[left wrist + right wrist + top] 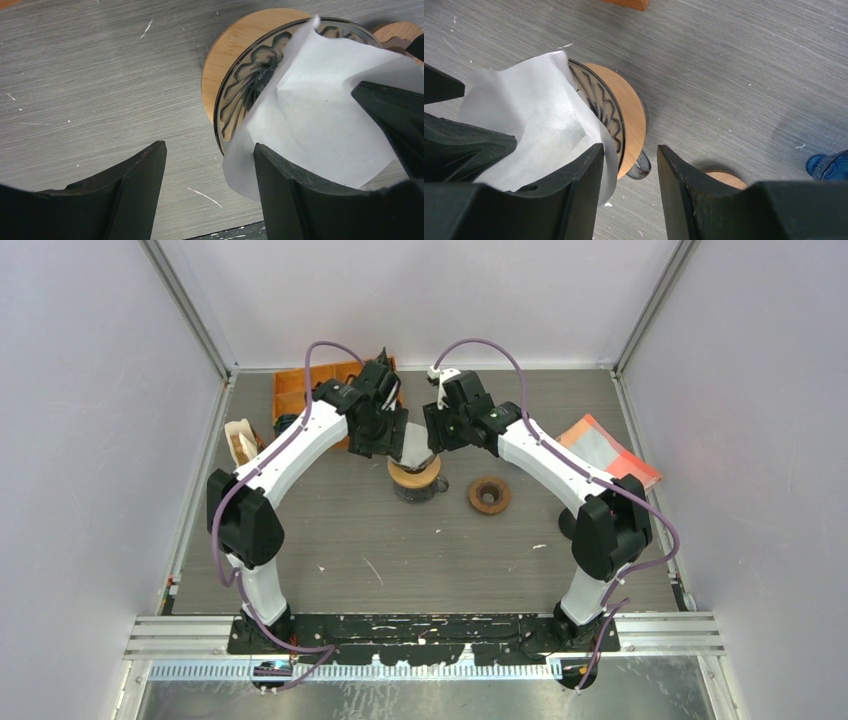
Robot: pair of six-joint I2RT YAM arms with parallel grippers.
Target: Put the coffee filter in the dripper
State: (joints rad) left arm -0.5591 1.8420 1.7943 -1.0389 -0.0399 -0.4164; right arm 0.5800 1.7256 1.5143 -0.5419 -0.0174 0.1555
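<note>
The glass dripper (414,478) with a wooden collar stands mid-table. The white paper coffee filter (416,446) sits tilted in its cone, one edge sticking up above the rim. It shows in the left wrist view (320,115) and the right wrist view (534,115). My left gripper (385,440) is open on the dripper's left, and the filter's edge rests by one finger (290,190). My right gripper (437,430) is open on the dripper's right, one finger (574,195) against the paper. Neither gripper clamps the filter. The dripper's rim also shows in the left wrist view (235,95) and the right wrist view (624,120).
An orange tray (300,390) stands at the back left, with a filter holder (240,440) beside it. A wooden ring (489,495) lies right of the dripper. An orange and white packet (610,450) lies at the right wall. A blue object (826,165) shows at the edge.
</note>
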